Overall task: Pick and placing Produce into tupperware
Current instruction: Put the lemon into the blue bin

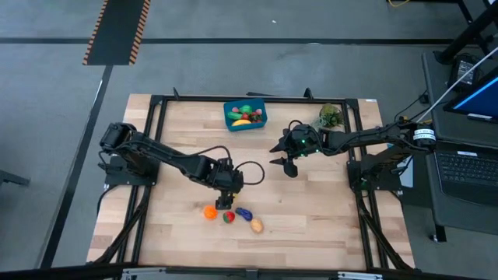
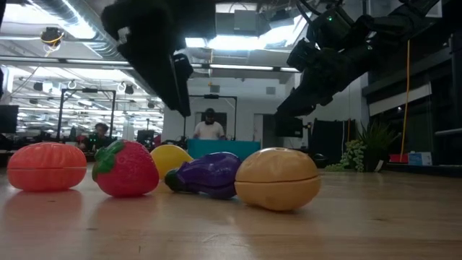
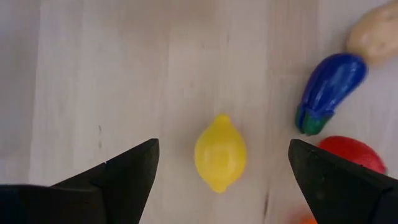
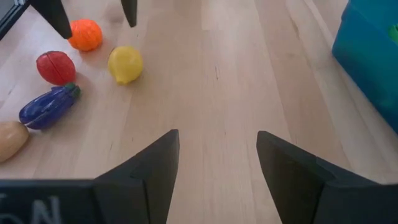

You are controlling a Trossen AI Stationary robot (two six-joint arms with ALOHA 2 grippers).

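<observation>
Loose produce lies on the wooden table near its front edge: an orange (image 1: 210, 211), a red strawberry (image 1: 228, 218), a purple eggplant (image 1: 244, 213), a tan potato (image 1: 256, 225) and a yellow lemon (image 3: 219, 154). My left gripper (image 3: 222, 144) hangs open above the lemon, pointing steeply down, with one finger on either side and clear of it. The blue tupperware (image 1: 245, 115) stands at the far middle with several produce pieces inside. My right gripper (image 1: 289, 166) hovers open and empty over the table's middle right.
A leafy green plant sprig (image 1: 331, 117) sits at the far right, by the frame. A black frame (image 1: 156, 140) borders the tabletop. Bare wood (image 4: 249, 74) lies between the loose produce and the tupperware. In the low view, people show in the room beyond the table.
</observation>
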